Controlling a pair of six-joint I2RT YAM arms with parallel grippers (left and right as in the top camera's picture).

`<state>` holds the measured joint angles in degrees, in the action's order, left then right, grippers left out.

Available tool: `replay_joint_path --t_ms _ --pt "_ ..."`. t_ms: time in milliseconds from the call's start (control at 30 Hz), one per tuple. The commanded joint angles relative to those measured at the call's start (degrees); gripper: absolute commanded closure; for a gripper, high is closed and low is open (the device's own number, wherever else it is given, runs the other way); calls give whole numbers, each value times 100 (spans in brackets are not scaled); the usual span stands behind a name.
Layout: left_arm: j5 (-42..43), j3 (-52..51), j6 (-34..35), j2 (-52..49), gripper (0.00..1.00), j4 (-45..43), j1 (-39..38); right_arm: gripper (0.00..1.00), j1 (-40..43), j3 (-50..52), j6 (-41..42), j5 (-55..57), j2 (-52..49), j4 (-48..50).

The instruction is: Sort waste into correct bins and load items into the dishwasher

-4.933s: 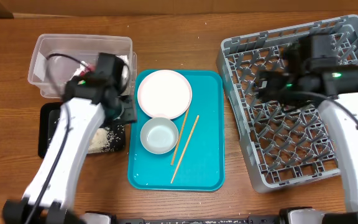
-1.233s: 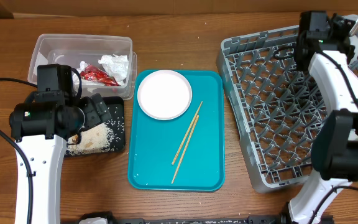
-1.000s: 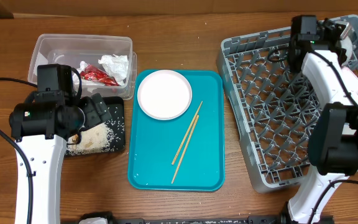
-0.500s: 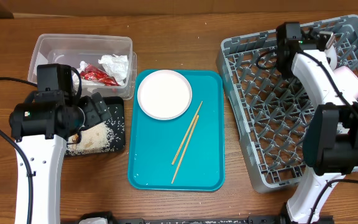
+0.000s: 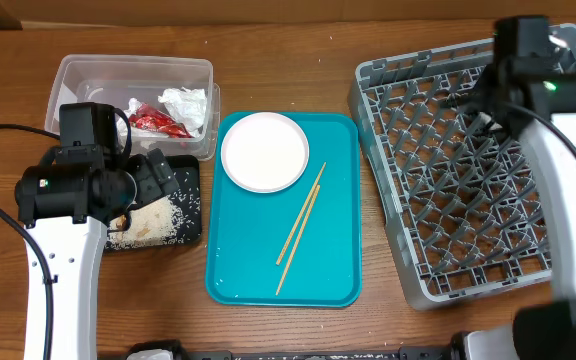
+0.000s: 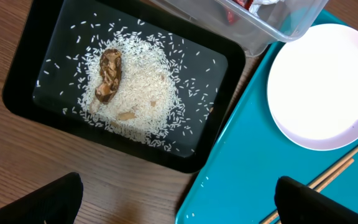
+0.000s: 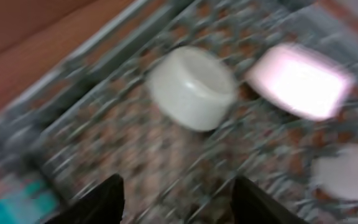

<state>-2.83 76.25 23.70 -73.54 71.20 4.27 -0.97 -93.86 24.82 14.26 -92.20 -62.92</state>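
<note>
Seen from above, the left tool (image 5: 155, 177) hangs over the black tray (image 5: 194, 236), where rice grains (image 5: 160, 222) lie heaped. Behind the tray, the clear tub (image 5: 133, 72) holds a red wrapper (image 5: 153, 121) and a crumpled napkin (image 5: 184, 104). On the teal tray (image 5: 333, 275), a white plate (image 5: 264, 151) sits at the far end, with the chopsticks (image 5: 300, 226) lying slantwise just beside it. The right arm reaches over the far corner of the grey dish rack (image 5: 433, 200) on the wooden tabletop (image 5: 288, 40).

The left wrist camera shows the left tool spread wide with nothing between its fingers. A brown food scrap (image 6: 109, 74) rests on the rice.

The right wrist view is badly blurred. The right tool (image 7: 179, 199) hangs above the rack with fingers parted and empty. A white cup (image 7: 194, 87) lies in the rack, with other pale dishes (image 7: 300, 81) near it.
</note>
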Motion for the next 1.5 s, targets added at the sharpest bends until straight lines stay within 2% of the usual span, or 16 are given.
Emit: replay_joint_path --t_ms 0,167,367,600,833,1100,1467 --pt "-17 24 57 -24 0 9 31 42 -247 -26 31 -2181 -50 -190" --pt "-17 24 57 -24 0 11 31 41 -966 79 35 -2337 -173 -455" --pt "-15 24 57 -24 0 11 31 40 -2015 614 114 -2332 -323 -232" --pt "-15 24 57 -24 0 11 31 41 -2844 1451 1040 -2337 -796 258" --pt "-15 24 57 -24 0 11 31 41 -3703 1567 1453 -1832 -1360 417" --pt "-15 24 57 -24 0 13 31 41 -4181 1596 2015 -1580 -1899 442" --pt "-15 24 57 -24 0 13 31 41 -4221 1598 2022 -1576 -2358 525"
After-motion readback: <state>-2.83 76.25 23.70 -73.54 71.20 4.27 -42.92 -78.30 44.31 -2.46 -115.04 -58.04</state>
